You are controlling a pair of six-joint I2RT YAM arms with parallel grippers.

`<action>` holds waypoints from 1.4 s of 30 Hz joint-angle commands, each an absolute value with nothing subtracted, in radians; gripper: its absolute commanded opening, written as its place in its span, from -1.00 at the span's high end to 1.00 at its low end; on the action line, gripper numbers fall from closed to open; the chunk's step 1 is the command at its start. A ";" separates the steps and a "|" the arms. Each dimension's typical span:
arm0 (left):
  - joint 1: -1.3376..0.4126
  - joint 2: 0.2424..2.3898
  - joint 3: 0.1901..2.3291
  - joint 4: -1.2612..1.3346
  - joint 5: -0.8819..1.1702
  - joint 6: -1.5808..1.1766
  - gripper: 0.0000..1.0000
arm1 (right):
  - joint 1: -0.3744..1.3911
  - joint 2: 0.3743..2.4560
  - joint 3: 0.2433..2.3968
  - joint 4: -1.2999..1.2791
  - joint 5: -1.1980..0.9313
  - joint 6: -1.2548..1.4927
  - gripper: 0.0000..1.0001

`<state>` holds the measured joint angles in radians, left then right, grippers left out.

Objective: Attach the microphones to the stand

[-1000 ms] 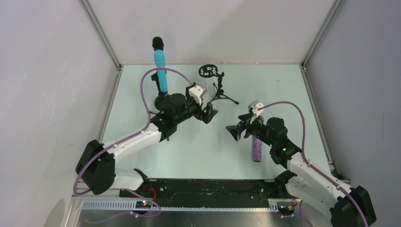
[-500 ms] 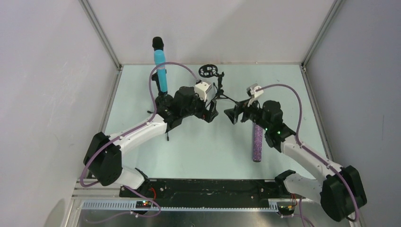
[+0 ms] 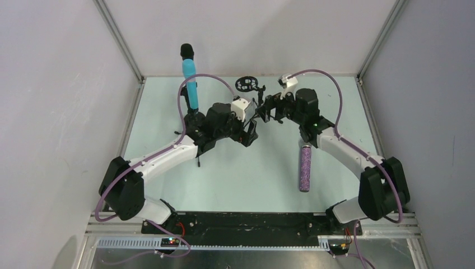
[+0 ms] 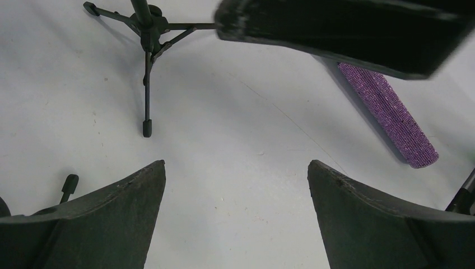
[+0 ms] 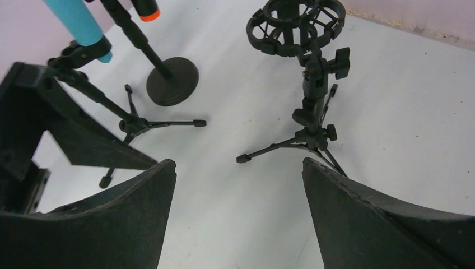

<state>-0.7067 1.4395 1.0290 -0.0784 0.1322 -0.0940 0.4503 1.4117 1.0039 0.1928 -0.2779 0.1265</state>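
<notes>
A glittery purple microphone (image 3: 305,168) (image 4: 387,114) lies flat on the table right of centre, held by nothing. At the back left, a cyan-blue microphone (image 3: 191,89) (image 5: 77,21) is clipped into a small tripod stand (image 5: 133,124). Beside it, an orange-red microphone end (image 5: 147,11) sits on a round-base stand (image 5: 172,81). An empty shock-mount tripod stand (image 3: 249,89) (image 5: 311,84) is at back centre. My left gripper (image 3: 250,133) (image 4: 235,168) hovers open in front of it. My right gripper (image 3: 268,109) (image 5: 238,162) is open just right of that stand, facing it.
Metal frame posts and grey walls close in the table on three sides. The two grippers sit close together near the shock-mount stand, and the right one's finger (image 4: 347,28) crosses the top of the left wrist view. Purple cables (image 3: 330,78) loop over both arms.
The right arm has swung from mid-table toward the back, up to the shock-mount stand. The left arm shifted slightly back early on, then held still. The purple microphone has not moved.
</notes>
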 commanded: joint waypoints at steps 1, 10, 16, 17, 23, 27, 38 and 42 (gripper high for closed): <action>-0.709 1.408 1.067 -0.072 0.149 -0.063 -0.99 | 0.448 1.503 1.122 0.157 -0.220 0.102 -0.75; -0.709 1.403 1.067 -0.072 0.145 -0.053 -1.00 | 0.455 1.662 1.273 0.145 -0.120 0.086 -0.73; -0.710 1.399 1.067 -0.072 0.142 -0.050 -0.99 | 0.458 1.801 1.415 0.105 -0.078 0.085 -0.69; -0.710 1.398 1.066 -0.073 0.141 -0.049 -0.99 | 0.458 1.818 1.433 0.096 -0.077 0.081 -0.68; -0.710 1.398 1.065 -0.072 0.131 -0.043 -0.99 | 0.467 1.967 1.601 -0.032 -0.057 0.059 -0.59; -0.710 1.398 1.065 -0.073 0.128 -0.042 -0.99 | 0.468 1.996 1.649 -0.060 -0.073 0.057 -0.43; -0.710 1.395 1.066 -0.073 0.129 -0.044 -0.99 | 0.465 1.947 1.602 -0.055 -0.101 0.021 0.57; -0.710 1.392 1.066 -0.072 0.126 -0.041 -0.99 | 0.469 1.917 1.568 -0.061 -0.100 0.010 0.83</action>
<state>-0.7067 1.4387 1.0290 -0.0818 0.1341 -0.0673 0.4606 1.9919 1.5894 -0.0628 -0.0914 0.0399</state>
